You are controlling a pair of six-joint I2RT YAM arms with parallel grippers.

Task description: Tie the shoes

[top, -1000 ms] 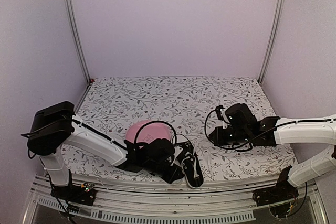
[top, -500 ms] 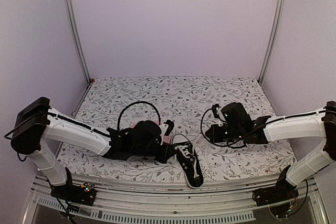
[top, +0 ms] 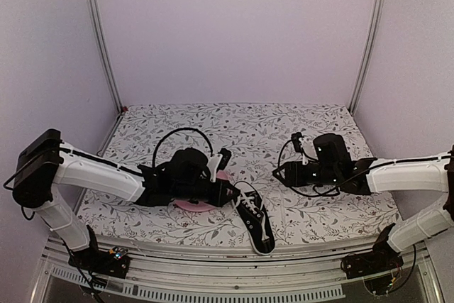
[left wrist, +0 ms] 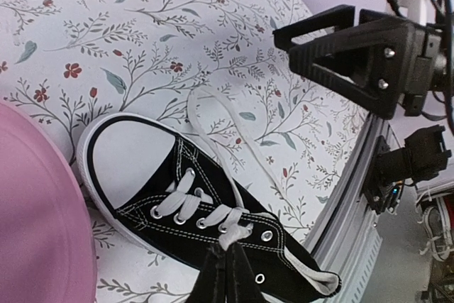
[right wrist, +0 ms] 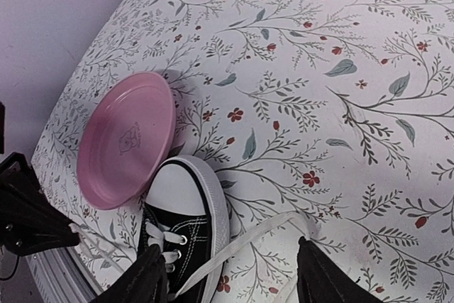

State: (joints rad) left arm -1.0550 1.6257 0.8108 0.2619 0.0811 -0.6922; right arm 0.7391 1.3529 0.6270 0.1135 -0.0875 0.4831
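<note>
The shoe, a black low-top with a white toe cap and white laces, lies near the table's front edge with its toe pointing away. In the left wrist view my left gripper is shut on a bunched bit of white lace at the upper eyelets of the shoe. My left gripper sits just left of the shoe. My right gripper is open, and the other lace end lies loose on the cloth between its fingers. That gripper hovers up and right of the shoe.
A pink plate lies beside the shoe's toe, partly under my left arm in the top view. The floral cloth covers the table. The metal front rail runs close behind the shoe's heel.
My right gripper has opened and let the lace end drop onto the cloth. My left gripper, still shut on its lace, has pulled away from the front edge, over the plate.
</note>
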